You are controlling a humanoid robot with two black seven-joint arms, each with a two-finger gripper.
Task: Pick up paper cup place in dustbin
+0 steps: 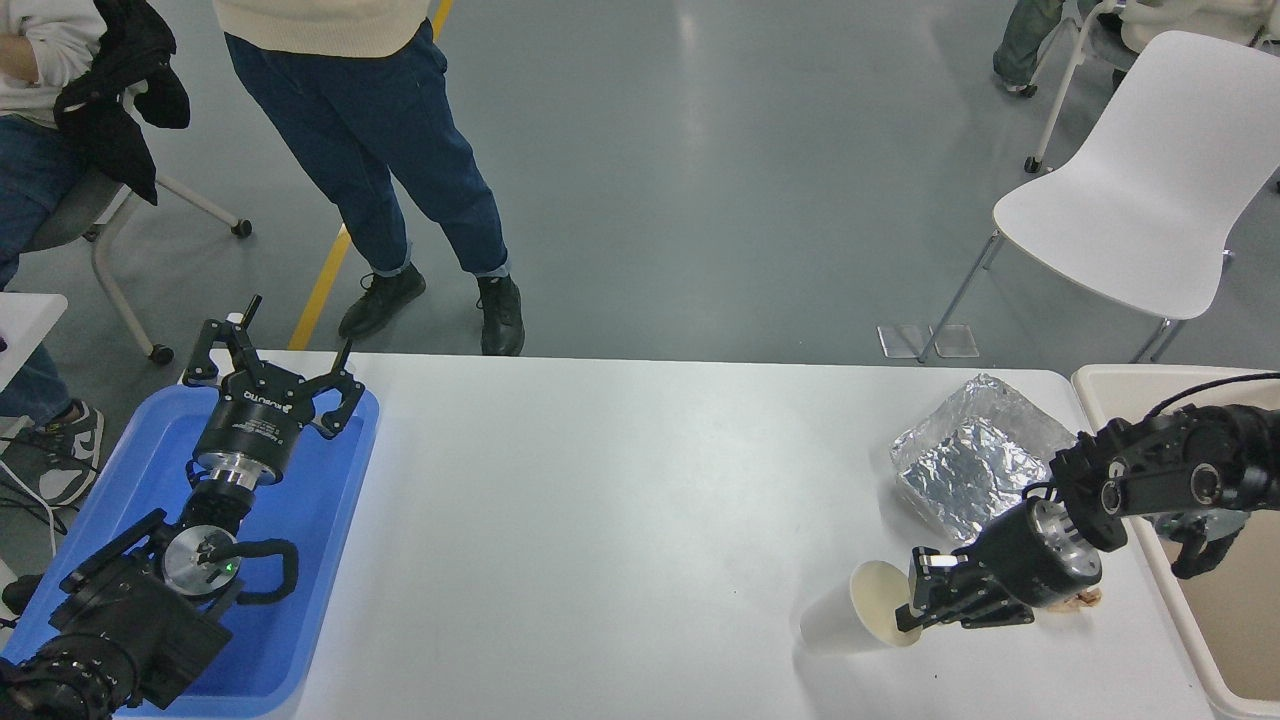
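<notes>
Presently: paper cup (858,620), tipped sideways at table's five o'clock, rim pinched by right gripper (912,600). Risk: thin rim slipping before dustbin (1100,385) at three o'clock.

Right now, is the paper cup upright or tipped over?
Tipped. The paper cup hangs tilted, its open mouth facing the right gripper, which is shut on the rim. Its cream inside looks empty.

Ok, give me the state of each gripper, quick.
Left gripper: open, empty, parked over the blue tray.
Right gripper: closed on the rim of the tilted paper cup.
</notes>
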